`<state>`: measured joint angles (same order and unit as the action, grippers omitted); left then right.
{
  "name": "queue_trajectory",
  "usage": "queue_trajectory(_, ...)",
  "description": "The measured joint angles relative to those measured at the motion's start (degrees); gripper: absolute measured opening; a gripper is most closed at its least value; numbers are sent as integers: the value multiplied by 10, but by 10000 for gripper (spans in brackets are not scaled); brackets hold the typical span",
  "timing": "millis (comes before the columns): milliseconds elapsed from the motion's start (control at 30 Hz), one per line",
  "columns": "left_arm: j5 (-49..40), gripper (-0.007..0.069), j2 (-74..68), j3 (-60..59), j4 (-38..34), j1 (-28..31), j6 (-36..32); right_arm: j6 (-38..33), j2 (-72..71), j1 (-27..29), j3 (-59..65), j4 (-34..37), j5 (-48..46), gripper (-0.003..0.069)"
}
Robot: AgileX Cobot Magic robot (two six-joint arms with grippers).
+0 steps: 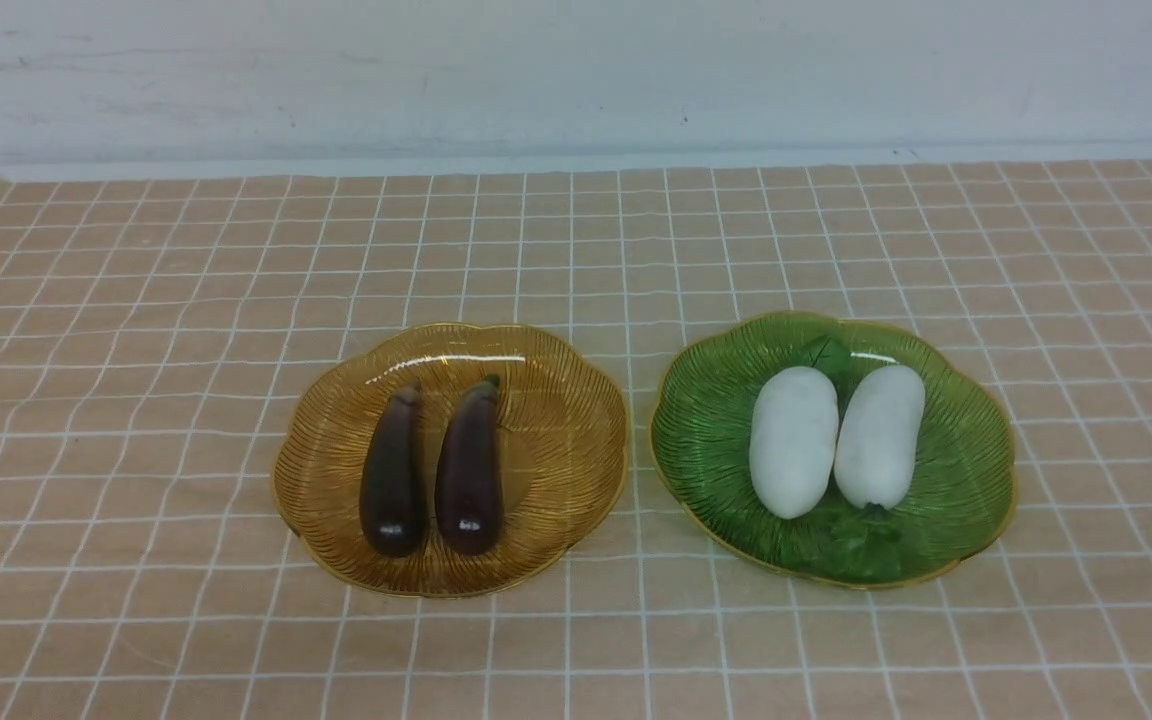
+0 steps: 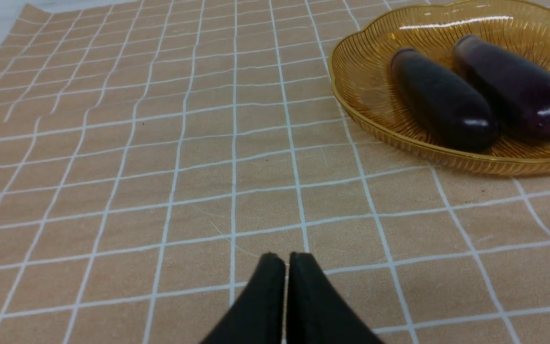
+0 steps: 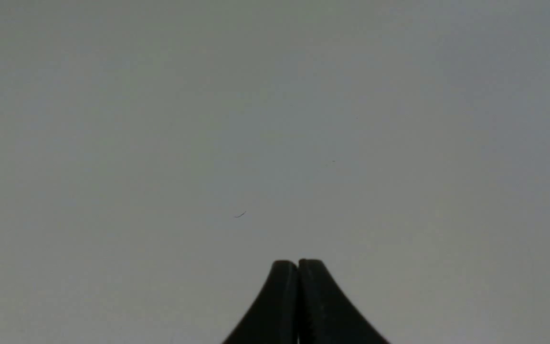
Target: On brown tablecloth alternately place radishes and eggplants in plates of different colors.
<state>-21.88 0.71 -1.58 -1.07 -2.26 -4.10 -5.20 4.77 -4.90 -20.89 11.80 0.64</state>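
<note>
Pale wall (image 1: 576, 70) runs along the far edge of the scene, and in front of it a brown tablecloth (image 1: 136, 330) with a grid of thin white lines covers the whole surface. Two plates sit side by side near the middle, close together but not touching. On the left is the amber plate (image 1: 576, 470), holding both eggplants: the left eggplant (image 1: 393, 472) and the right eggplant (image 1: 469, 468) lie next to each other, stem ends pointing far. On the right is the green plate (image 1: 706, 440), holding both radishes: the left radish (image 1: 793, 440) and the right radish (image 1: 879, 435) lie touching along their sides, with green leaves showing at the far and near ends.

In the left wrist view, the left gripper (image 2: 287, 260) hovers over bare cloth, well apart from the amber plate, its black jaws pressed together and holding nothing. In the right wrist view, the right gripper (image 3: 298, 265) faces a plain grey surface (image 3: 275, 119), jaws likewise closed and empty.
</note>
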Motion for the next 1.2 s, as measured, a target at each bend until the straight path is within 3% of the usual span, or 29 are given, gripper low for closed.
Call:
queue_trajectory(933,0,-3,0,0,0,0,0,-1,-1,0,0,0,-25,-15)
queue_trajectory(1200,0,-3,0,0,0,0,0,-33,-20,13,0,-44,-138,-15)
